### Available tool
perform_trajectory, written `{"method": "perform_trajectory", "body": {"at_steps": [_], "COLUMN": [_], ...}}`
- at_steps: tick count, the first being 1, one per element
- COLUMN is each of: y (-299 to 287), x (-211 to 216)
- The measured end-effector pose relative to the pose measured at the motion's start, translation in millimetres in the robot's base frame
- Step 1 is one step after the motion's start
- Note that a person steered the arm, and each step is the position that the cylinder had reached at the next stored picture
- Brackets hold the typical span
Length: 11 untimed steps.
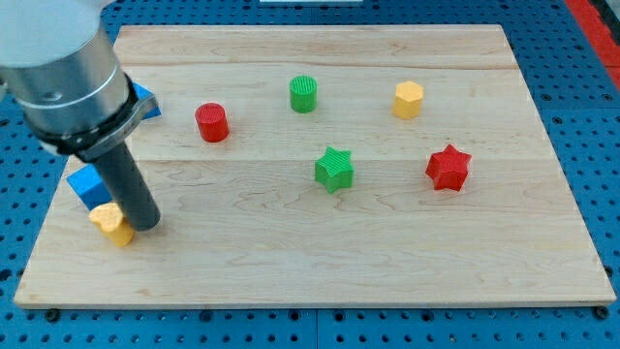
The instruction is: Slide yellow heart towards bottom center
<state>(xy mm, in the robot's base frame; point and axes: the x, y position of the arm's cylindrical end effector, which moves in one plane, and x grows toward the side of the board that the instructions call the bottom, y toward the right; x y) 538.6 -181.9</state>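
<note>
The yellow heart (112, 224) lies near the board's left edge, low in the view. My tip (145, 225) rests on the board right beside it, touching its right side. The dark rod rises up and to the left from there into the grey arm body at the view's top left. A blue block (87, 184) sits just above the yellow heart, partly hidden behind the rod.
A second blue block (147, 101) peeks out behind the arm at the upper left. A red cylinder (211, 122), green cylinder (303, 94), yellow hexagon block (408, 100), green star (334, 169) and red star (448, 168) lie across the wooden board (320, 262).
</note>
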Motion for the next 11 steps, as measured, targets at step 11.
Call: {"method": "perform_trajectory", "body": {"at_steps": [11], "y": [-121.1], "x": [-33.6]}}
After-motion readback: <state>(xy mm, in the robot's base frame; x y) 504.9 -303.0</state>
